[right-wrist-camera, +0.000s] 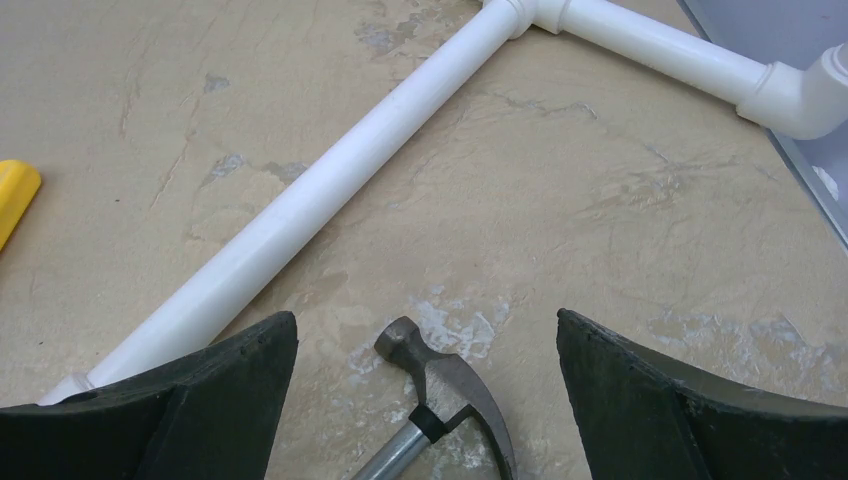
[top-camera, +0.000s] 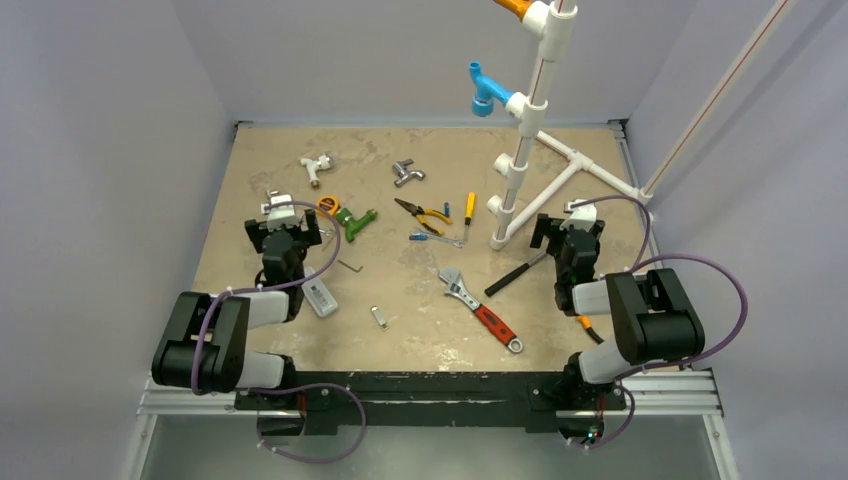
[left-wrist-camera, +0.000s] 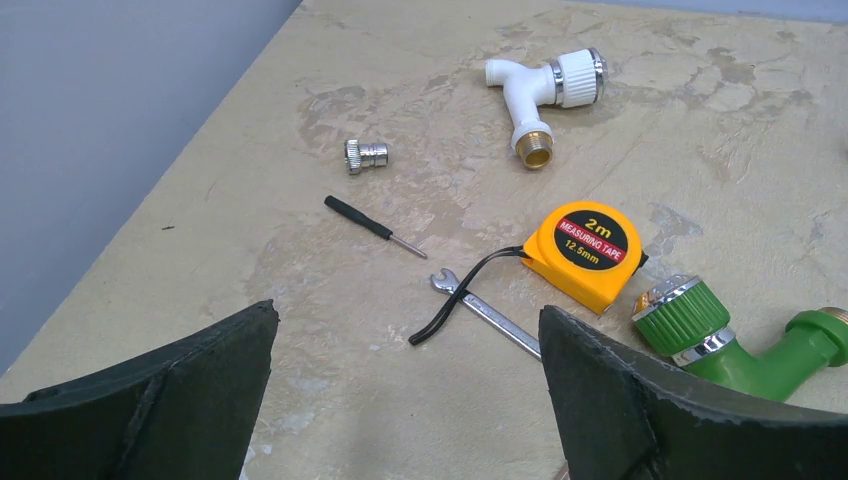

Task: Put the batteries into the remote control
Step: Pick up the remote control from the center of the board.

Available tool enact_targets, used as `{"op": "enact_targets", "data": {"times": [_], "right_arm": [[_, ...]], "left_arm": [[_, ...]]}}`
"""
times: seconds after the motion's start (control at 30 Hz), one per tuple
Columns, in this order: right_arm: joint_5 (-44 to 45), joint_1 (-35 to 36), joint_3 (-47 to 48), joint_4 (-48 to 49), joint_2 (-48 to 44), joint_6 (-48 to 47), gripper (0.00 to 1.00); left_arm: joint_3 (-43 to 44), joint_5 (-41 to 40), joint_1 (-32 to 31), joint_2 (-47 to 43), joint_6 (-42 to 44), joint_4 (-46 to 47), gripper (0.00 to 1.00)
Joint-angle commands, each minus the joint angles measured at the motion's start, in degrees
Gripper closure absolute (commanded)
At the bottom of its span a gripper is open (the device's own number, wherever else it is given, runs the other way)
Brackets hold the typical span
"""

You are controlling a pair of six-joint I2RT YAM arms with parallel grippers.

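The left gripper (left-wrist-camera: 405,322) stands wide open and holds nothing; its fingers (left-wrist-camera: 180,400) hang over bare table (left-wrist-camera: 250,180). Just beyond them lie an orange tape measure (left-wrist-camera: 585,250), a small spanner (left-wrist-camera: 490,315) and a black screwdriver (left-wrist-camera: 370,225). The remote control (top-camera: 320,298) lies on the near side of this gripper, slightly to its right, close beside the left arm and untouched. A small blue cell, apparently one of the batteries (top-camera: 446,209), lies by the pliers (top-camera: 425,214) between the two grippers, well apart from both. The right gripper (right-wrist-camera: 427,325) is also spread wide and empty, above a hammer (right-wrist-camera: 445,390) head, with a white pipe (right-wrist-camera: 330,190) running past its left finger.
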Motion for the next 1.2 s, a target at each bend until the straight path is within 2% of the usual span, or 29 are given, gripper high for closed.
{"op": "enact_targets", "data": {"times": [0.0, 0.43, 0.5, 0.6, 0.67, 0.73, 0.77, 0.83, 0.97, 1.17], "right_arm": [[-0.27, 0.1, 0.27, 2.05, -0.25, 0.26, 0.01], [2.19, 0.92, -1.37, 4.37, -1.2, -1.37, 0.01], [2.61, 2.13, -1.27, -0.1, -6.3, -2.67, 0.01], [4.42, 4.44, -0.45, -9.0, -15.43, -4.37, 0.01], [5.77, 5.73, -1.5, -10.57, -21.4, -3.64, 0.01], [8.65, 5.94, -1.09, -15.13, -26.88, 4.23, 0.01], [10.58, 5.94, 0.1, -19.77, -29.42, 7.65, 0.01], [14.3, 5.94, 4.15, -31.58, -33.48, 15.26, 0.01], [17.99, 5.94, 10.59, -50.29, -38.36, 25.12, 0.01], [20.33, 5.87, 10.2, -59.32, -41.67, 32.02, 0.01]], "left_arm": [[1.14, 0.6, 0.33, -0.17, -0.58, 1.59, 0.0], [0.91, 3.91, 2.08, -0.56, -1.12, 1.06, 0.0], [-0.5, 3.56, 0.74, -2.47, 0.41, 2.89, 0.0], [0.25, -1.94, -4.5, -6.48, 5.39, -1.15, 0.0], [4.03, -8.55, -8.49, -9.14, 5.77, -9.69, 0.0], [9.63, -11.07, -9.74, -13.15, -0.04, -25.1, 0.0], [12.48, -10.53, -9.82, -14.92, -2.46, -35.14, 0.0], [17.75, -13.63, -9.82, -17.95, -10.26, -46.55, 0.0], [24.0, -13.6, -9.78, -23.99, -20.19, -60.91, 0.0], [30.93, -11.81, -9.45, -29.86, -28.89, -76.18, 0.0]]}}
